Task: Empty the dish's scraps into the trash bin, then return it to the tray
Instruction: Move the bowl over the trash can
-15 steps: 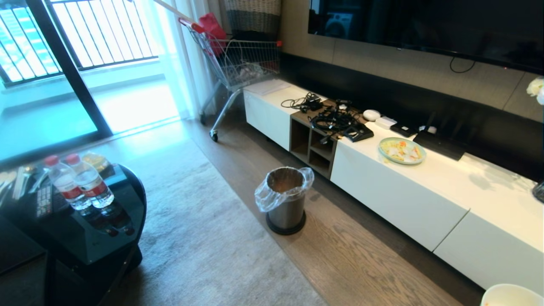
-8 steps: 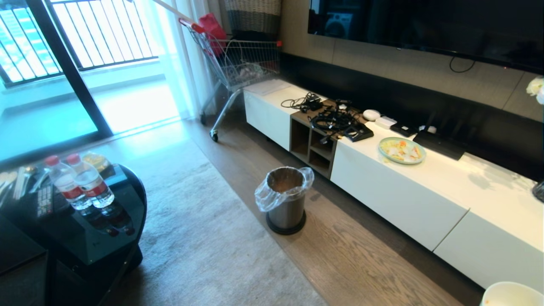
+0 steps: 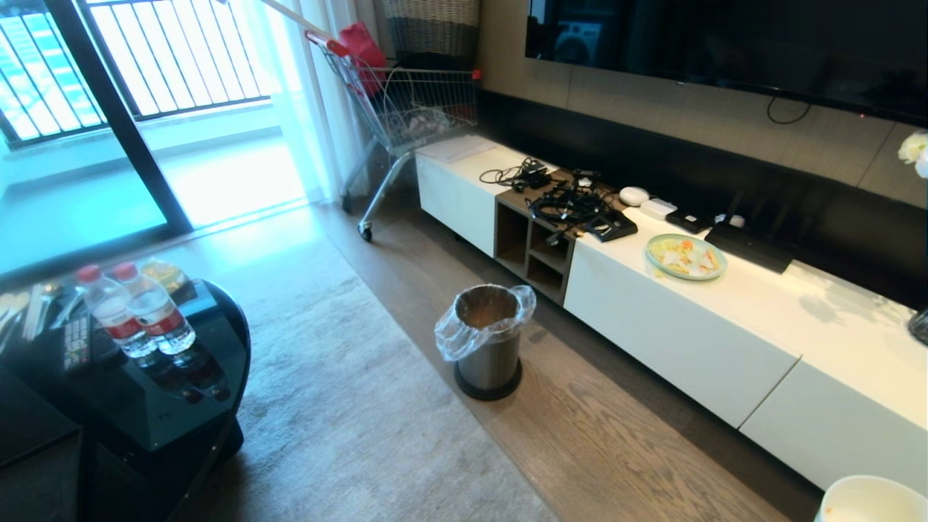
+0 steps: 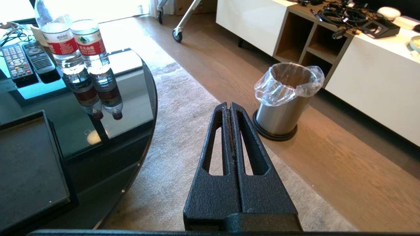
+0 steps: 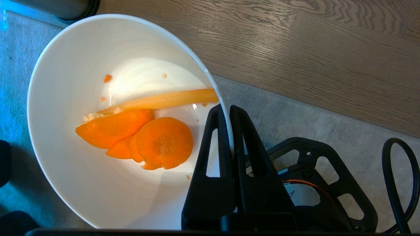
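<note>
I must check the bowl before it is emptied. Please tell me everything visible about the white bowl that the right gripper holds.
The dish is a plain, round, deep white bowl with a glossy, ceramic look. The right gripper is shut on its rim, one finger inside and one outside. It is held above the carpet edge near the wood floor, not over the trash bin. Inside lie the scraps: pieces of orange peel, one pale yellowish strip and small crumbs. In the head view only its rim shows, at the lower right corner.
</note>
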Controlling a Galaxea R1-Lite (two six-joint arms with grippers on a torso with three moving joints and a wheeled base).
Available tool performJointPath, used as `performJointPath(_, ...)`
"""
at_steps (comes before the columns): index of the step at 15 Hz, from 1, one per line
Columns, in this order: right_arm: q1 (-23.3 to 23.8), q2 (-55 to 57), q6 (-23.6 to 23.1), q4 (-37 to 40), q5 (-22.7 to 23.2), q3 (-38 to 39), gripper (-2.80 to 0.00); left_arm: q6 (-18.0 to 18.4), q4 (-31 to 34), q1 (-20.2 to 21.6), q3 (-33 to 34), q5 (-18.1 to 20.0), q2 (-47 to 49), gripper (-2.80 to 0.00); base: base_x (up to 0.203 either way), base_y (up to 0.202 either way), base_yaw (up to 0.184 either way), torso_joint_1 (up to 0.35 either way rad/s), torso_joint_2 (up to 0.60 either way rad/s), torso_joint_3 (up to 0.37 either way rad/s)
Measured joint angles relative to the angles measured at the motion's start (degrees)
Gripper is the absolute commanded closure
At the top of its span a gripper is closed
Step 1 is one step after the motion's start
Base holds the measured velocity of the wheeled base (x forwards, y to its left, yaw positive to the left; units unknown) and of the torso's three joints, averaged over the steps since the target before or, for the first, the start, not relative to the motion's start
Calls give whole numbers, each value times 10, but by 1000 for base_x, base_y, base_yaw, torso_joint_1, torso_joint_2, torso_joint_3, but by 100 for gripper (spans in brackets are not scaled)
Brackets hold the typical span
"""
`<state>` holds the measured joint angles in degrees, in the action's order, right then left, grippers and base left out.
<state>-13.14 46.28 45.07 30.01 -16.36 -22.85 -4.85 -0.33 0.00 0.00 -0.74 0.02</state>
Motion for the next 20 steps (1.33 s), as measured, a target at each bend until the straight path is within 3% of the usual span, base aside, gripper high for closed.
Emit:
performJointPath(11,1,-13,-1,20,-1,-1,0,1,0,0,0,0,0,0,0,0,0,0,0,0)
performJointPath(20,1,-14,-1,19,-1,0,0,1,0,0,0,0,0,0,173,0,1,2,2,0)
